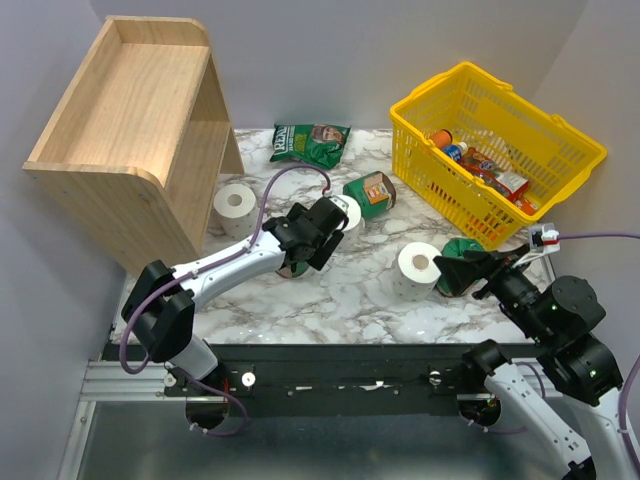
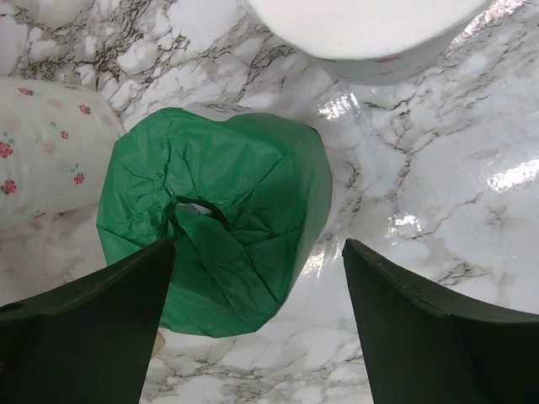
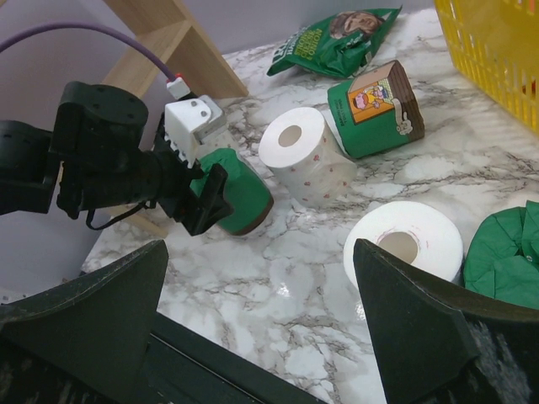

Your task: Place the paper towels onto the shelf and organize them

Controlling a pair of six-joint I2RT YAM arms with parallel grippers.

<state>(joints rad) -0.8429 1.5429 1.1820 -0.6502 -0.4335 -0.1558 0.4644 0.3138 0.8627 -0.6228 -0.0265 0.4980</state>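
Observation:
My left gripper (image 1: 298, 262) (image 2: 258, 246) is open and straddles a green-wrapped paper towel roll (image 2: 215, 219) (image 3: 244, 198) standing on the marble table; its right finger stands apart from the roll. A flowered white roll (image 1: 347, 213) (image 3: 307, 156) lies just beside it. A labelled green roll (image 1: 372, 193) (image 3: 375, 105) lies further back. My right gripper (image 1: 462, 270) (image 3: 261, 248) is open and empty, near a plain white roll (image 1: 418, 268) (image 3: 404, 244) and another green roll (image 1: 462, 252) (image 3: 505, 261). One more white roll (image 1: 236, 208) stands by the wooden shelf (image 1: 120, 130).
A yellow basket (image 1: 560, 135) holding bottles and packets stands at the back right. A green snack bag (image 1: 310, 143) (image 3: 337, 38) lies at the back middle. Grey walls close in both sides. The black arm rail (image 1: 340, 365) runs along the near edge.

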